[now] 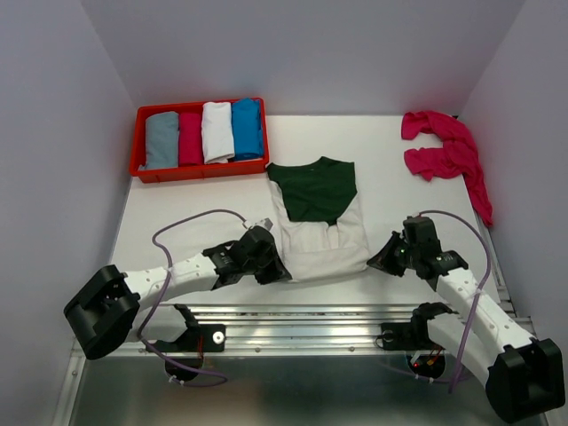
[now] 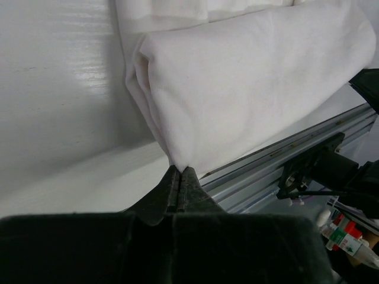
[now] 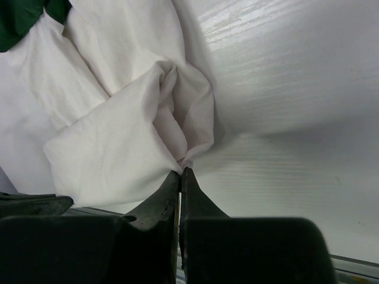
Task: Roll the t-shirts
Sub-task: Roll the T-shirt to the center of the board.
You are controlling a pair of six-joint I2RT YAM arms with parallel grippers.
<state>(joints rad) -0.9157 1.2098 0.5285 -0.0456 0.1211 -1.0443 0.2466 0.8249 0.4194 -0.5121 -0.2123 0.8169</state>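
Top external: looking down on the cream-white t-shirt (image 1: 321, 232), lying flat at frame centre on the white table (image 1: 177, 209). Running its long axis up and down the frame, pointing the dark green neck and sleeves toward the top edge and the white hem toward the bottom edge. Bunching a little along that hem.

Pinching the hem's lower-left corner with the left gripper (image 1: 280, 271), reaching in from the lower left of the frame. Pinching the lower-right corner with the right gripper (image 1: 380, 259), reaching in from the lower right.

Left wrist view: pressing both fingers tight together on a tip of white cloth just below frame centre, with a thick doubled fold of the shirt spreading toward the upper right and the metal rail (image 2: 278, 155) crossing at the right.

Right wrist view: clamping the fingers fully on a puckered corner of the same cloth, with folds fanning toward the upper left and a scrap of dark green showing in the top-left corner.

Showing also, at the upper right of the top view, the magenta-pink t-shirt (image 1: 448, 153) lying crumpled in a heap, well apart from both grippers. Showing at the upper left the red tray (image 1: 201, 172), holding four rolled cloths (image 1: 217, 131) side by side: grey, magenta, white, blue.
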